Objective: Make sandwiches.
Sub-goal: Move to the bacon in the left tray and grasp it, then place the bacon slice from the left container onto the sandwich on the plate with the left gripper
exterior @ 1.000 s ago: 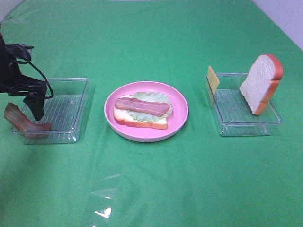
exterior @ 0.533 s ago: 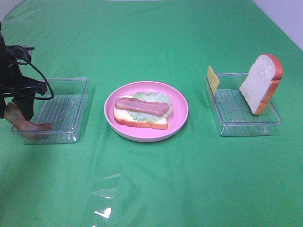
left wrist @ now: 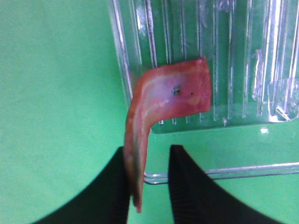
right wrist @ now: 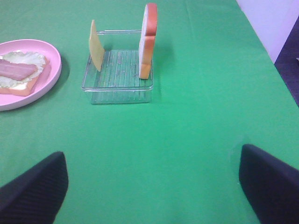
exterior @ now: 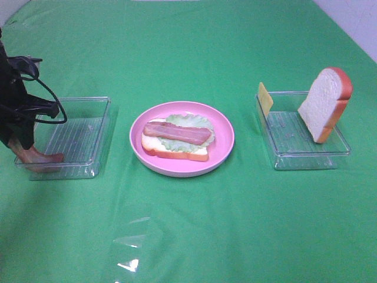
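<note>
An open sandwich (exterior: 175,144) lies on the pink plate (exterior: 225,141): a bread slice, pale green lettuce (exterior: 191,121) and a bacon strip (exterior: 178,132) on top. It also shows in the right wrist view (right wrist: 18,77). A second bacon strip (exterior: 42,158) hangs over the near left corner of the left clear tray (exterior: 76,138). My left gripper (exterior: 20,141) is closing, and its fingers straddle the strip's raised end (left wrist: 163,95), with a gap on one side. My right gripper (right wrist: 150,158) is open wide over bare cloth, out of the exterior high view.
The right clear tray (exterior: 303,153) holds a bread slice (exterior: 324,103) leaning upright at its right side and a yellow cheese square (exterior: 265,98) leaning at its far left corner. Both show in the right wrist view, bread (right wrist: 148,39) and cheese (right wrist: 96,45). Green cloth covers the table.
My left gripper has partly closed around the bacon strip's raised end, which now sits between its fingers. Nothing else has moved.
</note>
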{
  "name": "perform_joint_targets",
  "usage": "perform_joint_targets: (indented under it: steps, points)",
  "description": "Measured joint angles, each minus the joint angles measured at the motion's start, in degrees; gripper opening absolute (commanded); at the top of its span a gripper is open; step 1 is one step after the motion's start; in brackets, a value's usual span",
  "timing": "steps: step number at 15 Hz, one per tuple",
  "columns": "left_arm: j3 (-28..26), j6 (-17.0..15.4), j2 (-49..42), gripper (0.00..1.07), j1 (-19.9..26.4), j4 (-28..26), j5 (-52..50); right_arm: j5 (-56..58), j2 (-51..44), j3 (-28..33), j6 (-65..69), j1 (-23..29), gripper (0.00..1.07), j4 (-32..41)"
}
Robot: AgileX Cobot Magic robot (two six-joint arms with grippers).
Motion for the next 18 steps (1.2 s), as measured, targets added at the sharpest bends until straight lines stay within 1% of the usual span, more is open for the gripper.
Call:
perform_joint_targets:
  steps: [4,5,8,11,13,15,17,18]
  points:
    - [0.0,-0.06,0.0,0.0,0.0,0.0,-0.06,0.0,0.0,0.0,0.0,0.0,0.96,0.0]
    - [0.0,0.46,0.0,0.0,0.0,0.0,-0.06,0.0,0.0,0.0,0.0,0.0,0.96,0.0]
    - [0.0,2.75,-1.6,0.0,0.0,-2.35,0.06,0.0,0.0,0.0,0.0,0.0,0.96,0.0]
    - [-0.86,5.16,-6.13,0.0,0.0,-7.05,0.29,0.0,0.0,0.0,0.0,0.0,0.96,0.0]
    - [-3.38,6.25,-8.42,0.0,-0.23,-10.49,1.2,0.0,0.0,0.0,0.0,0.0,0.96,0.0]
    - [-6.59,6.65,-9.4,0.0,-1.43,-12.43,2.23,0.0,0.0,0.0,0.0,0.0,0.96,0.0]
    - [-11.8,7.28,-9.34,0.0,-4.41,-16.96,2.29,0.0,0.0,0.0,0.0,0.0,0.96,0.0]
    - [-15.3,7.51,-8.42,0.0,-7.05,-20.4,1.72,0.0,0.0,0.0,0.0,0.0,0.96,0.0]
